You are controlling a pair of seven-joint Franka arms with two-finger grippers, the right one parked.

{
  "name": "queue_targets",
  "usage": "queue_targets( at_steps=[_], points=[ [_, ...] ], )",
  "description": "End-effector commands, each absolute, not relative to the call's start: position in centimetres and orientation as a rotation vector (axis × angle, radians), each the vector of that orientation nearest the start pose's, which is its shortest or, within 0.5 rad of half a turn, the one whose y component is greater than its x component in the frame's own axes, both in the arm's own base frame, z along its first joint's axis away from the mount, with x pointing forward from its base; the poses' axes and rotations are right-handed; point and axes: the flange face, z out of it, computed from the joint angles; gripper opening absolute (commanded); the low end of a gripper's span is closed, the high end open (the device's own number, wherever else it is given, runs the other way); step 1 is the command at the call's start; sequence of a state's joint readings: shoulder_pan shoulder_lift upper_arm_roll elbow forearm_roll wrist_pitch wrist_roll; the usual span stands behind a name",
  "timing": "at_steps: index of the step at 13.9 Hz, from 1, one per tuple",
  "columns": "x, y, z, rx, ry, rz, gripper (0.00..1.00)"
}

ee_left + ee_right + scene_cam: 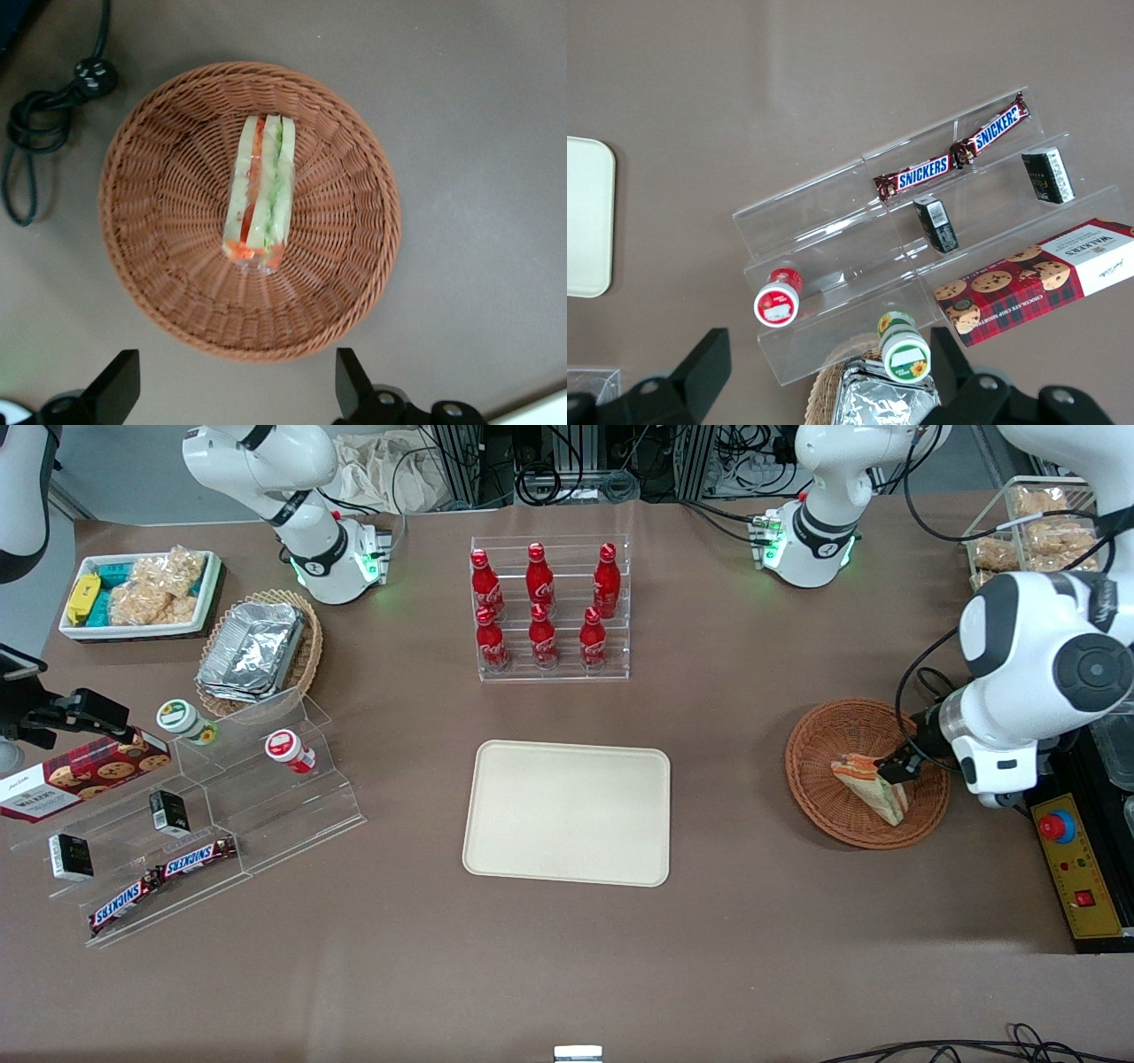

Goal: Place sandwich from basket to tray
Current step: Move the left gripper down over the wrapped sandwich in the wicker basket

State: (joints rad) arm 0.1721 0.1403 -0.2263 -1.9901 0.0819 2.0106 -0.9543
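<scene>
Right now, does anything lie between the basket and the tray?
No. In the front view only bare table separates the basket from the tray. The open gripper hovers above the sandwich.

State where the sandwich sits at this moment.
The sandwich lies on its edge inside the basket, toward the working arm's end of the table, with the open pincer above it.

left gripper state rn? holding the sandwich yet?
Left gripper: open, holding nothing, hovering above the basket; the sandwich lies in it, not gripped.
</scene>
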Motion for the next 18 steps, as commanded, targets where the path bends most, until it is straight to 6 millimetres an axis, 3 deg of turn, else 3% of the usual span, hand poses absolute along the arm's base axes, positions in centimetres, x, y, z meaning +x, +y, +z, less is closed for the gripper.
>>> queue_targets(
  at_steps=[1, 6, 8, 18],
  points=[
    [55.9, -1.8, 36.6, -2.763, -1.276, 0.043, 0.99],
    [55.7, -0.4, 32.4, -2.78, -1.272, -0.013, 0.99],
    [55.6, 1.1, 30.7, -2.771, -1.293, -0.039, 0.99],
    [55.2, 1.4, 26.4, -2.794, -1.31, -0.038, 0.99]
  ],
)
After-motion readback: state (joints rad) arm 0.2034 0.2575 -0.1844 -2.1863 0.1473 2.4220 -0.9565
